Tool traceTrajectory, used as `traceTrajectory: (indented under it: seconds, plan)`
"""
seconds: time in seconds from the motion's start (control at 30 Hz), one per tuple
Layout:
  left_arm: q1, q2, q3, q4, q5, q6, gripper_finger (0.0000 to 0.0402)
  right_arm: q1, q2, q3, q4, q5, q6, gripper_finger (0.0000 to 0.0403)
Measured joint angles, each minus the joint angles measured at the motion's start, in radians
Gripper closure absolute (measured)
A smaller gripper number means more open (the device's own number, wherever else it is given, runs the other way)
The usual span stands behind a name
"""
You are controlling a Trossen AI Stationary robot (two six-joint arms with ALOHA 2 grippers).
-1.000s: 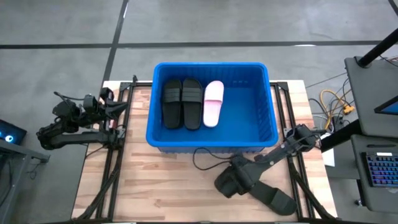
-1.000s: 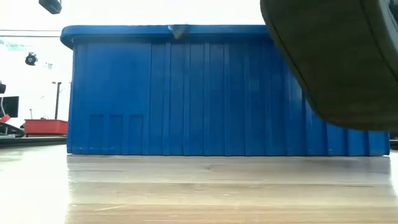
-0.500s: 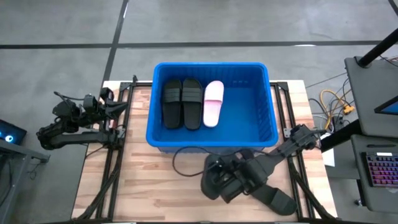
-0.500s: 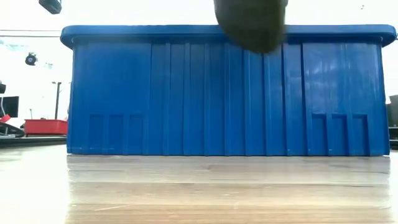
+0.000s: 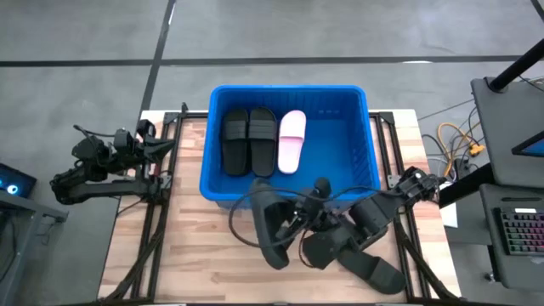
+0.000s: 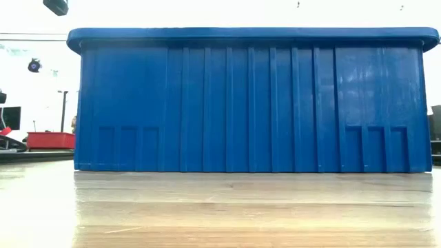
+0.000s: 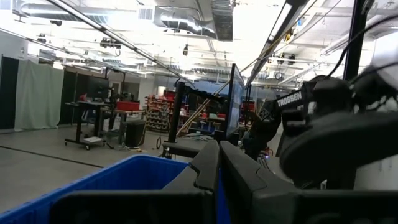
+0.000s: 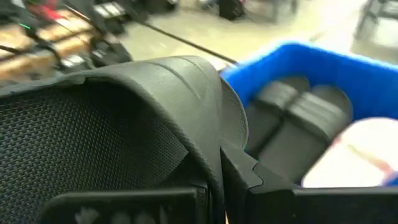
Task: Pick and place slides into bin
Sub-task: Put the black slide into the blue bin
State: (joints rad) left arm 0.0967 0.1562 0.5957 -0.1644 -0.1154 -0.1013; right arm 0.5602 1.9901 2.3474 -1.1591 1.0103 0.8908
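My right gripper (image 5: 285, 229) clamped on black slide (image 5: 270, 228), just in front of blue bin (image 5: 361, 136). Bin holds two black slides (image 5: 249, 141), one pink slide (image 5: 291, 141). My left gripper (image 5: 157, 146) pressed together, parked beside bin.

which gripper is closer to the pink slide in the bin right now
The right. The right gripper hovers at the bin's near wall, shut on a black slide, not far from the pink slide. The left gripper waits outside the bin, beyond its left wall.
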Motion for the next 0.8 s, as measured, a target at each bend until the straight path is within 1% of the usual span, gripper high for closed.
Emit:
traceTrajectory:
  seconds: [0.07, 0.13, 0.2, 0.33, 0.43, 0.53, 0.6, 0.67, 0.8]
  plan:
    - [0.0, 0.0, 0.0, 0.0, 0.001, 0.0, 0.0402, -0.005, -0.016, -0.003, 0.112, -0.01, -0.108, 0.039]
    - [0.0, -0.001, 0.0, 0.0, 0.003, 0.0, 0.0402, -0.012, -0.032, -0.003, 0.218, -0.055, -0.218, 0.039]
    - [0.0, -0.001, 0.0, 0.0, 0.003, 0.0, 0.0402, -0.023, -0.045, -0.003, 0.318, -0.138, -0.336, 0.039]
    - [0.0, -0.001, 0.0, 0.0, 0.005, 0.0, 0.0402, -0.055, -0.06, -0.003, 0.488, -0.342, -0.546, 0.039]
    - [0.0, -0.001, 0.0, 0.0, 0.005, 0.0, 0.0402, -0.086, -0.07, -0.003, 0.549, -0.478, -0.66, 0.039]
    - [0.0, -0.001, 0.0, -0.001, 0.006, 0.0, 0.0402, -0.125, -0.079, -0.003, 0.553, -0.538, -0.732, 0.039]
    - [0.0, -0.001, 0.0, -0.001, 0.006, 0.001, 0.0402, -0.158, -0.08, -0.003, 0.536, -0.58, -0.752, 0.039]
    - [0.0, -0.001, 0.0, -0.001, 0.006, 0.001, 0.0402, -0.193, -0.082, -0.004, 0.492, -0.618, -0.757, 0.039]
    - [0.0, -0.001, 0.0, -0.001, 0.006, 0.01, 0.0402, -0.257, -0.083, -0.005, 0.344, -0.625, -0.762, 0.039]
